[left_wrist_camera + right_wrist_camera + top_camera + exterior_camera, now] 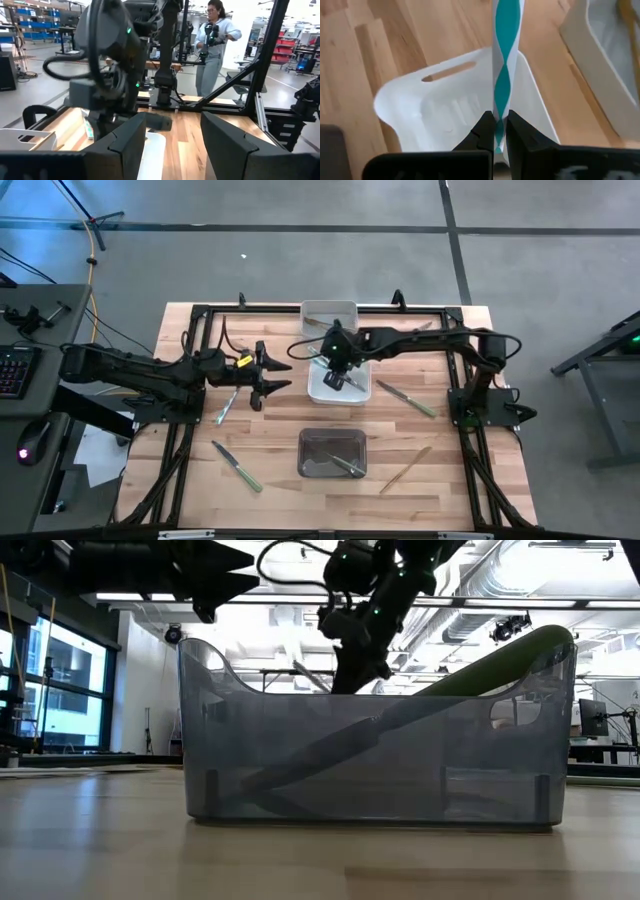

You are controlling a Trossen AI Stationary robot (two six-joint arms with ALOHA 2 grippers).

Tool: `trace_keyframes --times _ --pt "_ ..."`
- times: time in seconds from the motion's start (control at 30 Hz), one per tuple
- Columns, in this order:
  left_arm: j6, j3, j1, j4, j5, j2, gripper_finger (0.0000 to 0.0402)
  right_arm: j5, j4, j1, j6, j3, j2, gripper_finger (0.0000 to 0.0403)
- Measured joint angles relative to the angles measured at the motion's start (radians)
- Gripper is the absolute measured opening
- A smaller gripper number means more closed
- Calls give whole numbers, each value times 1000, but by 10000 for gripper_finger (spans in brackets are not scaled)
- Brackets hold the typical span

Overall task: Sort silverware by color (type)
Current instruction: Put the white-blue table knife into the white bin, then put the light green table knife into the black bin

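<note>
The right hand [499, 131] pinches a teal-and-white twisted utensil [506, 60] above the white bin [325, 389] at frame centre; the left hand [276, 374], fingers spread and empty, hovers centre-left.

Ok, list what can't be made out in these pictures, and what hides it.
- High view: what lies inside the white bin is covered by the right gripper.
- Right wrist view: the teal-striped piece runs off the picture's edge, so knife or fork is unknown.
- Low view: the grey bin fills the picture and hides the table behind it.
- Left wrist view: the left gripper's open fingers block the table near them.
</note>
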Motion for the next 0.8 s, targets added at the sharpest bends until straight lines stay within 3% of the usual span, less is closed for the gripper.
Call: trace_keyframes --times 0.27,0.5,0.6,0.8 --pt "0 0 -3 -8 -7 0 181 -7 -5 -10 -2 0 44 11" --pt "0 0 -3 -33 -9 0 181 10 -5 1 -41 0 35 78" --pt "5 0 -3 -41 -10 0 181 64 -8 19 -70 2 -6 98" --pt "50 0 -3 -76 -11 0 181 164 -42 75 -109 -35 -125 79"
